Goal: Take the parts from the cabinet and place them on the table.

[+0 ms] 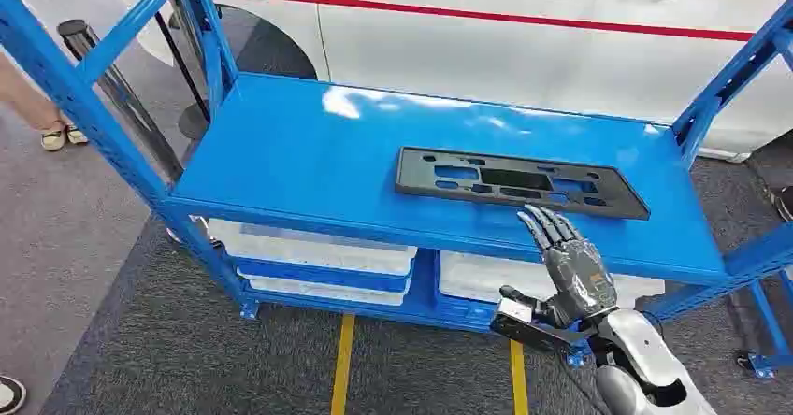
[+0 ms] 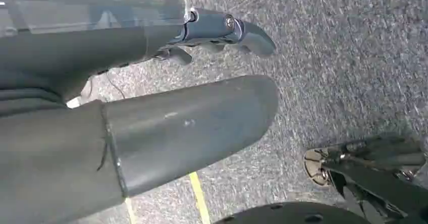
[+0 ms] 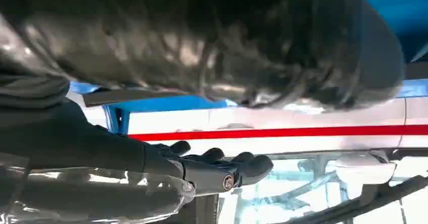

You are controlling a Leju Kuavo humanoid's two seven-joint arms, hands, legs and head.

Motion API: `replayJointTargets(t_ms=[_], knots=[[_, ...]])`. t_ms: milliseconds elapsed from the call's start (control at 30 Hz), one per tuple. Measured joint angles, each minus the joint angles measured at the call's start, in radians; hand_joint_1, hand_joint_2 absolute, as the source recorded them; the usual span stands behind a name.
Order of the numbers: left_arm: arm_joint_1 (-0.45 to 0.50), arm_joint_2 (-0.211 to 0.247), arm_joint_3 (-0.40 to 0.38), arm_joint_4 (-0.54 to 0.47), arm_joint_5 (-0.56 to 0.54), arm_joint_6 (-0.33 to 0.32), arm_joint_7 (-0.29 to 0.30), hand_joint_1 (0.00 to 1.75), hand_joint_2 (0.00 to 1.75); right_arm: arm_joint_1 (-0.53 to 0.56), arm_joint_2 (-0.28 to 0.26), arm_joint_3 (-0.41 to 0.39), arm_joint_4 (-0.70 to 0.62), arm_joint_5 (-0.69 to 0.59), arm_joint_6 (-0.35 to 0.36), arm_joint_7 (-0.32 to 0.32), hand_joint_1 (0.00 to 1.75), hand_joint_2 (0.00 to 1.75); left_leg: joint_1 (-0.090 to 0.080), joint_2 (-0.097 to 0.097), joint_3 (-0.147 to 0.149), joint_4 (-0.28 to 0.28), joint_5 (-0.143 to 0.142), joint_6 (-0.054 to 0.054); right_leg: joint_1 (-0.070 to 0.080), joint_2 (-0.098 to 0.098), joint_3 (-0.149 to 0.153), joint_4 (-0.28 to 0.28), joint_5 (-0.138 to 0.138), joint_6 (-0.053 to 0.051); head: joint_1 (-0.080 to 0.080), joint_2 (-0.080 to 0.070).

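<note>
The blue steel shelving cabinet [image 1: 309, 163] spans the head view, with a white car with a red stripe [image 1: 524, 22] behind it and grey carpet with yellow floor lines [image 1: 342, 364] below. White plastic bins [image 1: 309, 251] sit on its lower shelf. On the top shelf, right of centre and near the front edge, lies the flat black plastic plate with rectangular cut-outs [image 1: 520, 183], the part to be taken.

The step in hand looks like the reach for this part. The right hand [image 1: 568, 256] is raised in front of the shelf's front edge, fingers straight and slightly apart, holding nothing, its fingertips overlapping the plate's near edge in the picture. Whether they touch it I cannot tell. The next move probably calls for getting fingers under or over that thin near edge, since the plate lies flat.

The left hand [image 2: 166, 103] hangs over the carpet, fingers extended, nothing in it.

The right wrist view is dark and blurred up close; the plate there cannot be made out. A person's feet [image 1: 58, 136] stand at the left, cut off. No table is seen.
</note>
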Motion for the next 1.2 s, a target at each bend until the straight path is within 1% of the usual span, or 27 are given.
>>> replayJointTargets(t_ms=[67,100,133,167,333,367,400,433,467,500,533,567,600,633,667,700,733,767,800,867,900,933,1033,1067,1100,1133,1200], knots=[[0.002,0.0,0.0,0.0,0.0,0.0,0.0,0.0,0.0,0.0,0.0,-0.005,0.0,0.0,0.0,0.0,0.0,0.0,-0.009,0.0,0.031,-0.001,-0.02,0.0,0.013,0.0,0.042,-0.152,0.114,-0.027,0.0,0.0],[0.003,-0.001,0.0,0.0,0.001,0.001,0.0,0.0,0.0,0.0,0.0,-0.009,0.0,0.0,0.0,0.0,0.0,0.0,-0.009,0.0,0.034,-0.004,-0.029,0.0,0.024,0.0,0.065,-0.234,0.18,-0.047,0.0,0.0],[0.003,-0.007,0.0,0.002,0.001,0.0,0.0,0.0,0.0,0.001,-0.001,-0.013,0.001,-0.002,0.001,0.001,0.0,0.0,-0.009,0.0,0.048,-0.004,-0.034,-0.003,0.031,-0.002,0.062,-0.244,0.174,-0.059,-0.004,0.0],[0.003,-0.006,0.0,0.002,0.001,0.0,0.0,0.0,0.0,0.001,-0.001,-0.013,0.001,-0.003,0.002,0.002,0.0,0.0,-0.01,-0.001,0.044,-0.005,-0.035,-0.005,0.035,-0.004,0.06,-0.245,0.163,-0.06,-0.004,0.0],[0.002,-0.006,0.0,0.002,0.001,0.0,0.0,0.0,0.0,0.001,-0.001,-0.013,0.002,-0.003,0.003,0.003,0.0,0.0,-0.008,-0.003,0.043,-0.007,-0.036,-0.006,0.035,-0.004,0.061,-0.254,0.161,-0.061,-0.003,0.0],[-0.002,-0.006,0.0,0.002,0.001,0.0,0.0,0.0,0.0,0.001,-0.002,-0.016,-0.001,-0.003,0.004,0.003,0.0,0.0,-0.004,-0.002,0.041,-0.012,-0.039,-0.012,0.039,-0.001,0.072,-0.268,0.171,-0.062,-0.001,0.0],[-0.004,-0.006,0.0,0.002,0.001,0.0,0.0,0.0,0.0,0.001,-0.003,-0.018,-0.001,-0.003,0.005,0.003,0.0,0.0,-0.004,-0.002,0.048,-0.018,-0.037,-0.016,0.042,0.0,0.073,-0.275,0.178,-0.067,-0.001,0.0],[-0.004,-0.006,0.0,0.002,0.001,-0.001,-0.002,0.0,0.0,0.001,-0.003,-0.021,0.0,-0.005,0.008,0.004,0.0,0.0,-0.005,0.002,0.059,-0.009,-0.025,-0.024,0.042,0.001,0.086,-0.289,0.177,-0.072,0.0,0.0],[-0.006,-0.005,0.0,0.002,0.0,0.002,-0.004,0.0,0.0,-0.001,-0.002,-0.028,-0.001,-0.01,0.015,0.004,0.0,0.0,-0.001,0.004,-0.049,0.19,-0.078,-0.042,0.02,0.001,0.139,-0.315,0.165,-0.072,-0.003,0.0],[-0.005,-0.005,0.0,0.002,0.0,0.002,-0.005,0.0,0.0,0.001,-0.001,-0.028,-0.001,-0.011,0.017,0.004,0.0,0.0,0.003,0.004,-0.092,0.248,-0.116,-0.047,0.02,0.0,0.145,-0.315,0.157,-0.07,-0.003,0.0],[-0.005,-0.004,0.0,0.002,0.0,0.002,-0.005,0.0,0.0,0.002,-0.001,-0.028,0.0,-0.012,0.017,0.004,0.0,0.0,0.005,0.004,-0.123,0.28,-0.14,-0.052,0.019,0.0,0.152,-0.314,0.15,-0.067,-0.004,0.0],[-0.005,-0.003,0.0,0.002,0.0,0.002,-0.005,0.0,0.0,0.002,0.0,-0.028,0.0,-0.013,0.019,0.004,0.0,0.0,0.008,0.004,-0.135,0.273,-0.133,-0.057,0.017,0.0,0.161,-0.312,0.142,-0.064,-0.003,0.0],[-0.002,-0.003,0.0,0.002,-0.003,0.002,-0.004,0.0,0.0,0.003,0.001,-0.028,0.0,-0.013,0.019,0.004,0.0,0.0,0.01,0.004,-0.128,0.228,-0.099,-0.06,0.014,0.001,0.172,-0.309,0.132,-0.06,-0.004,0.0],[0.001,-0.002,0.0,0.002,-0.004,0.003,-0.004,0.0,0.0,0.004,0.001,-0.028,0.0,-0.013,0.019,0.004,0.0,0.0,0.012,0.004,-0.107,0.159,-0.045,-0.064,0.011,0.003,0.182,-0.307,0.124,-0.056,-0.003,0.0],[0.002,0.0,0.0,0.002,-0.005,0.004,-0.004,0.0,0.0,0.005,0.001,-0.029,0.0,-0.014,0.019,0.004,0.0,0.0,0.014,0.005,-0.076,0.066,0.026,-0.065,0.009,0.003,0.194,-0.303,0.112,-0.05,-0.004,0.0],[0.003,0.001,0.0,0.002,-0.006,0.005,-0.004,0.0,0.0,0.006,0.001,-0.032,0.0,-0.015,0.019,0.004,0.0,0.0,0.013,0.006,-0.058,0.006,0.067,-0.059,0.007,0.002,0.194,-0.301,0.101,-0.041,-0.003,0.0],[0.002,0.001,0.0,0.003,-0.006,0.005,-0.004,0.0,0.0,0.006,0.001,-0.035,0.0,-0.017,0.019,0.003,0.0,0.0,0.003,0.006,-0.07,0.006,0.024,-0.054,0.009,0.003,0.199,-0.296,0.097,-0.034,-0.003,0.0],[-0.003,0.001,-0.001,0.002,-0.006,0.007,-0.004,0.0,0.0,0.005,0.001,-0.038,-0.001,-0.018,0.019,0.002,0.0,0.0,0.003,0.006,-0.062,0.007,0.038,-0.039,0.009,0.002,0.195,-0.297,0.092,-0.027,-0.003,0.0],[-0.004,0.001,-0.001,0.002,-0.006,0.007,-0.004,0.0,0.0,0.005,0.001,-0.039,-0.001,-0.019,0.019,0.001,0.0,0.0,0.003,0.004,-0.066,0.004,0.05,-0.028,0.011,0.001,0.201,-0.293,0.093,-0.02,-0.002,0.0],[-0.002,0.0,-0.001,0.002,-0.007,0.007,-0.005,0.0,0.0,0.005,0.001,-0.041,-0.001,-0.02,0.019,0.0,0.0,0.0,0.007,0.004,-0.048,-0.001,0.049,-0.014,0.01,0.002,0.207,-0.287,0.092,-0.012,-0.003,0.0],[0.001,0.002,-0.001,0.002,-0.007,0.008,-0.004,0.0,0.0,0.006,0.0,-0.044,-0.001,-0.02,0.018,0.0,0.0,0.0,0.008,0.005,-0.039,-0.006,0.047,-0.01,0.007,0.001,0.2,-0.263,0.085,-0.01,-0.002,0.0],[0.0,0.002,-0.001,0.002,-0.007,0.01,-0.004,0.0,0.0,0.002,0.0,-0.047,-0.002,-0.02,0.018,-0.001,0.0,0.0,0.009,0.005,-0.035,-0.007,0.044,-0.005,0.006,0.0,0.174,-0.215,0.072,-0.005,-0.001,0.0],[-0.002,0.002,-0.001,0.002,-0.008,0.009,-0.005,0.0,0.0,0.007,0.0,-0.047,-0.002,-0.02,0.018,-0.001,0.0,0.0,0.006,0.003,-0.03,-0.007,0.032,0.001,0.004,0.001,0.041,-0.009,-0.023,0.005,-0.001,0.0],[-0.002,0.002,-0.001,0.002,-0.008,0.009,-0.005,0.0,0.0,0.009,0.0,-0.047,-0.002,-0.02,0.018,-0.001,0.0,0.0,0.004,0.002,-0.025,-0.007,0.027,0.0,0.005,0.001,0.013,0.02,-0.026,0.004,-0.001,0.0],[-0.002,0.002,-0.001,0.002,-0.008,0.009,-0.004,0.0,0.0,0.009,0.0,-0.047,-0.002,-0.02,0.018,-0.001,0.0,0.0,0.003,0.002,-0.015,-0.007,0.02,0.0,0.005,0.001,0.009,-0.002,0.004,0.001,-0.001,0.0],[-0.001,0.002,-0.001,0.002,-0.008,0.009,-0.004,0.0,0.0,0.009,0.0,-0.048,-0.002,-0.02,0.018,-0.001,0.0,0.0,0.001,0.002,-0.004,-0.007,0.013,0.0,0.006,0.0,0.028,-0.063,0.053,-0.003,-0.001,0.0],[0.0,0.002,-0.001,0.002,-0.008,0.009,-0.004,0.0,0.0,0.009,0.0,-0.048,-0.002,-0.02,0.018,-0.001,0.0,0.0,-0.003,0.002,0.02,-0.008,-0.002,-0.002,0.014,0.0,0.095,-0.242,0.17,-0.023,-0.001,0.0]])
